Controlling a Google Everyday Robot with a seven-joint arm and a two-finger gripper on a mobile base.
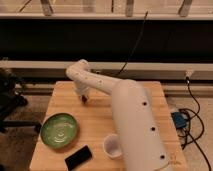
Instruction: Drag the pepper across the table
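Observation:
The light wooden table (pixel 100 117) fills the middle of the camera view. My white arm reaches from the lower right across it to the far left part. My gripper (pixel 83 95) points down there, close to the tabletop. A tiny dark red-brown pepper (pixel 84 100) shows right at the gripper's tip, on or just above the wood. Whether the gripper touches it cannot be told.
A green bowl (pixel 59 131) sits at the table's front left. A black phone (pixel 78 157) lies near the front edge. A white cup (pixel 112 146) stands beside my arm. Cables and a blue box (pixel 180 120) lie on the floor to the right. A dark chair (pixel 10 95) stands to the left.

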